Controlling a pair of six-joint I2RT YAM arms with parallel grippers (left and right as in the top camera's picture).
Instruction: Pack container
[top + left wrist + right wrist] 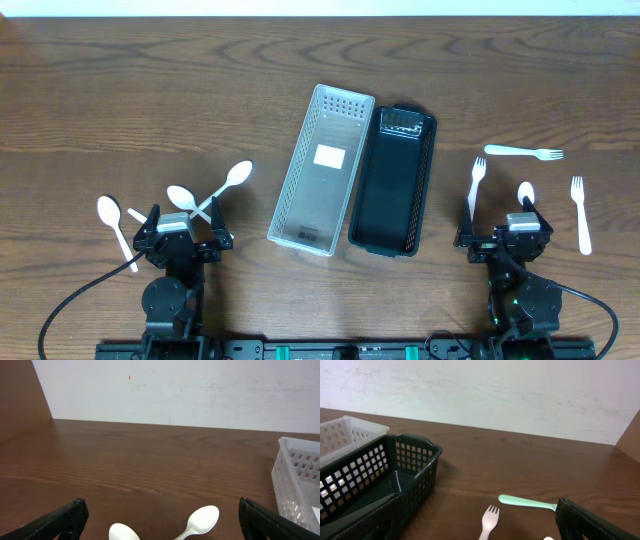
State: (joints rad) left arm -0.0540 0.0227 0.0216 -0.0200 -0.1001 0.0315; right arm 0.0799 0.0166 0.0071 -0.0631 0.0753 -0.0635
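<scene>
Two long baskets lie side by side mid-table: a white container (315, 170) and a black one (393, 180), both holding no cutlery. Three white spoons (232, 180) (181, 197) (112, 222) lie at the left. My left gripper (184, 216) stands open just in front of them; in its wrist view two spoon bowls (202, 520) (123, 532) show between its fingers (65, 520). At the right lie three forks (476, 185) (525, 152) (580, 213) and a spoon (526, 192). My right gripper (505, 226) stands open between a fork and the spoon.
The black basket's wall (385, 475) stands close to the right gripper's left finger, with the white basket (345, 432) behind it. A pale green fork handle (525, 502) lies crosswise ahead. The white basket's corner (297, 480) shows right of the left gripper. A wall rises behind the table.
</scene>
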